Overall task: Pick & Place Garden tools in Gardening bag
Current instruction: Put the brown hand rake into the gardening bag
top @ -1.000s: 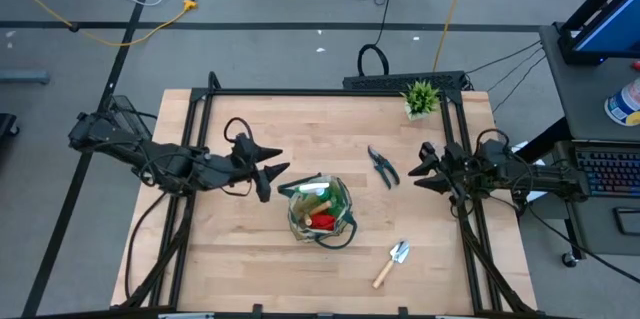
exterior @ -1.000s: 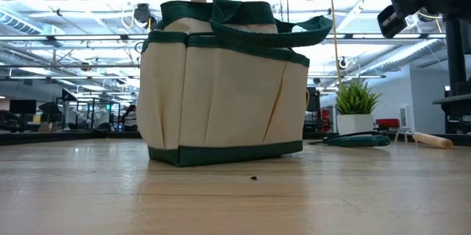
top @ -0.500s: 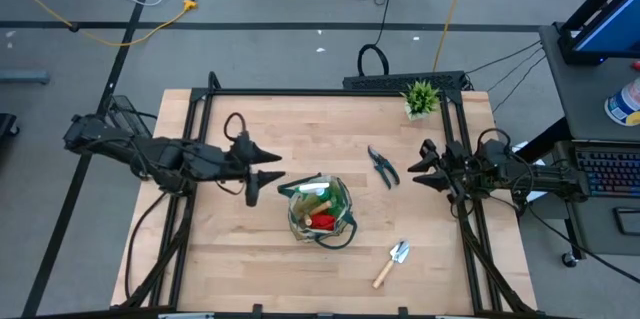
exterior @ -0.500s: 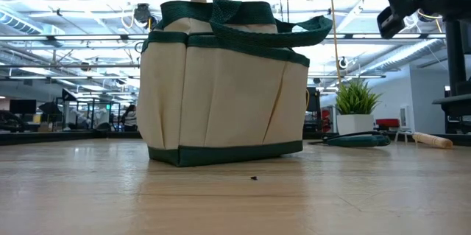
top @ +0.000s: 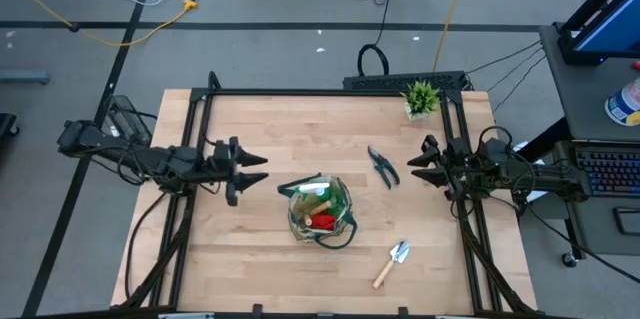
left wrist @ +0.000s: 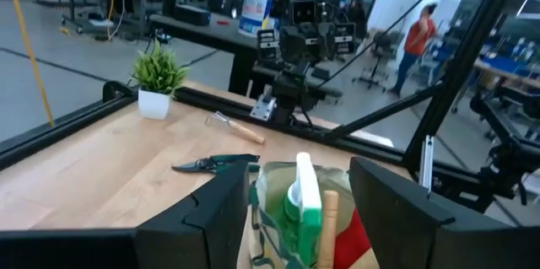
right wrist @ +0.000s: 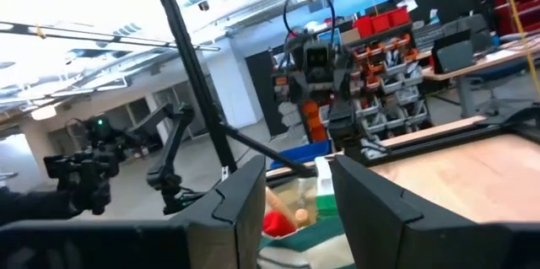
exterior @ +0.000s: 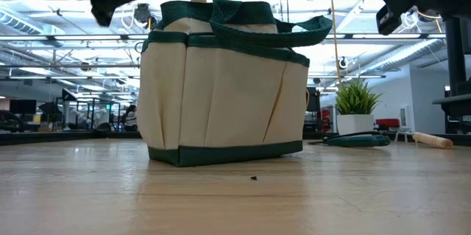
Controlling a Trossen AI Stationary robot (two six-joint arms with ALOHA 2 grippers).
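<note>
The gardening bag (top: 320, 211) sits mid-bench, partly filled. Shears (top: 382, 166) lie at its two o'clock, a trowel (top: 392, 261) at four. Left hand (top: 243, 167) hovers spread, empty; right hand (top: 420, 166), seemingly half-spread, should descend squarely over the shears' handles.

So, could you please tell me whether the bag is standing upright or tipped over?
Upright. In the low view the bag sits flat on its base on the table, its opening facing up.
</note>
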